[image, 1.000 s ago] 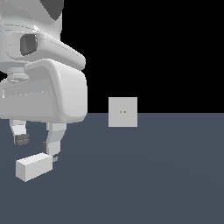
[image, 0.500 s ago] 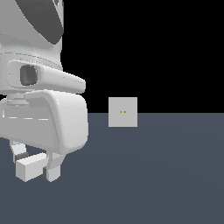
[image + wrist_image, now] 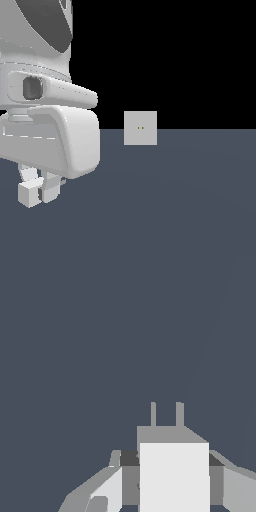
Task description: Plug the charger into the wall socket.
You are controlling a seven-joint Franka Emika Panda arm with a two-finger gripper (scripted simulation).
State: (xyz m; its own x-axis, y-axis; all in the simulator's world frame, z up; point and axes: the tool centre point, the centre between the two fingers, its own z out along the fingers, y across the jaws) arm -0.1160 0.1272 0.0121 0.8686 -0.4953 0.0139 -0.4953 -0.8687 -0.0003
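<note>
The charger (image 3: 29,195) is a small off-white block low at the exterior view's left, on the dark grey floor. My gripper (image 3: 38,192) hangs under the big white arm body and is shut on the charger, one finger on each side. In the wrist view the charger (image 3: 174,476) fills the space between the fingers (image 3: 107,487), and its two grey prongs (image 3: 166,415) point away from the hand over bare floor. The wall socket (image 3: 140,128), a light-grey square plate with two tiny orange holes, stands upright farther off to the exterior view's right. It does not show in the wrist view.
The white arm housing (image 3: 50,135) covers much of the exterior view's left side. The dark grey floor (image 3: 190,200) stretches between the charger and the socket, and the background behind the plate is black.
The hand has come down over the charger and its fingers have closed on the block. The charger now looks shorter.
</note>
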